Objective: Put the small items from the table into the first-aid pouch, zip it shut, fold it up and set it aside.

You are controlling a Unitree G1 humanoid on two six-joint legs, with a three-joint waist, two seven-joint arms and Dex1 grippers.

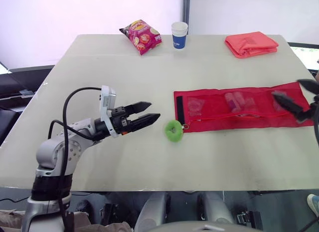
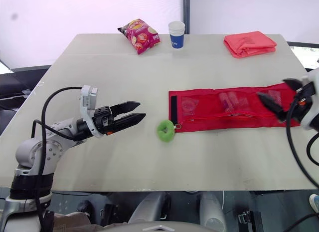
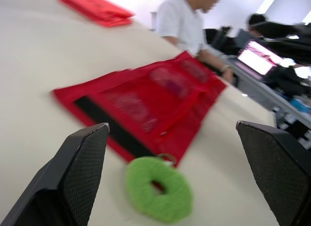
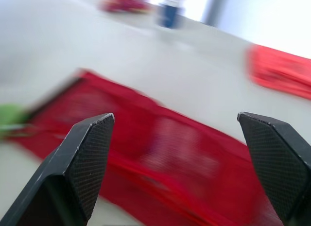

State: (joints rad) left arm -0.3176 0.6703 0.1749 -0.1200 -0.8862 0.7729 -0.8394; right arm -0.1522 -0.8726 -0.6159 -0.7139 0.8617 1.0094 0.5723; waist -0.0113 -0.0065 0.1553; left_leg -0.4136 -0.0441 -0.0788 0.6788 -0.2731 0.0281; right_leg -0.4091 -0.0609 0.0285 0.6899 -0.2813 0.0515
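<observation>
The red mesh first-aid pouch (image 1: 239, 110) lies unfolded flat on the table, with small items showing through its mesh pockets and a black strip along its left end. A green ring (image 1: 174, 130) hangs from the zipper pull at the pouch's lower left corner. My left gripper (image 1: 149, 112) hovers open just left of the ring, pointing at it; the ring (image 3: 158, 189) sits between its fingers' line of sight. My right gripper (image 2: 279, 98) is open above the pouch's right end, with the pouch (image 4: 160, 153) below it.
At the table's far edge stand a snack bag (image 1: 141, 36), a white and blue paper cup (image 1: 179, 35) and a folded red cloth (image 1: 250, 44). A person sits beyond the table's right side in the left wrist view.
</observation>
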